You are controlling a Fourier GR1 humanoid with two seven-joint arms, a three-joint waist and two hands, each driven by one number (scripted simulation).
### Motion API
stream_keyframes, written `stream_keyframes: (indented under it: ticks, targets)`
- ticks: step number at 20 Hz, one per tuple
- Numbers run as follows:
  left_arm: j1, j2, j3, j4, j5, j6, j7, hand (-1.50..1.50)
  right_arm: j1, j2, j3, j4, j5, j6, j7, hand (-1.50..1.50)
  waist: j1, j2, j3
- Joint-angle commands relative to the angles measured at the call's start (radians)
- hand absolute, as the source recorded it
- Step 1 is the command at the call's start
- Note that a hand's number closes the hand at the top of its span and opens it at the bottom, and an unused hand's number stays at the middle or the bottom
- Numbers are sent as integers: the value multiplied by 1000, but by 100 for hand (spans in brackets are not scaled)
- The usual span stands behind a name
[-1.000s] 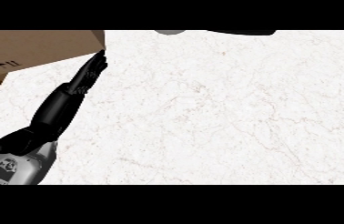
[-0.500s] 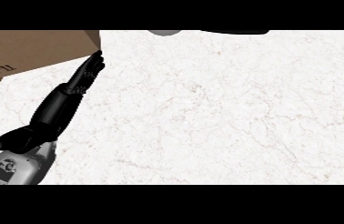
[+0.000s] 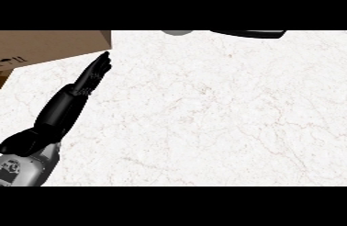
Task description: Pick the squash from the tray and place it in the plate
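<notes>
My left hand lies on the white counter at the left, open, fingers straight and pointing up toward the corner of a brown box. It holds nothing. At the top edge only a strip of a dark flat thing shows, perhaps the tray. Beside it is a sliver of a grey round rim, perhaps the plate. No squash shows in the head view. My right hand is out of view.
The brown cardboard box fills the upper left corner, its edge just above my left fingertips. White marble counter spreads across the middle and right.
The dark strip and the grey rim at the top edge have slid to the right. My left hand has barely moved.
</notes>
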Motion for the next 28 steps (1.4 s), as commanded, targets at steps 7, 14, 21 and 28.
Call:
stream_keyframes:
  ticks: [7, 14, 21, 28]
  targets:
    - [-28, -10, -31, -4, -7, -24, 3, 0, -12, -111, 23, -1, 23, -387, 248, -150, 72, 4, -8]
    - [-63, -25, -56, -12, -13, -39, 5, 0, -19, -156, 31, -1, 29, -514, 214, -150, 130, 21, -8]
    - [-91, -41, -77, -15, -17, -51, 9, 0, -24, -144, 23, -1, 19, -598, 206, -150, 172, 29, -7]
    - [-116, -49, -93, -2, -27, -63, 11, 0, -24, -109, 4, -1, -3, -678, 214, -150, 178, 34, -6]
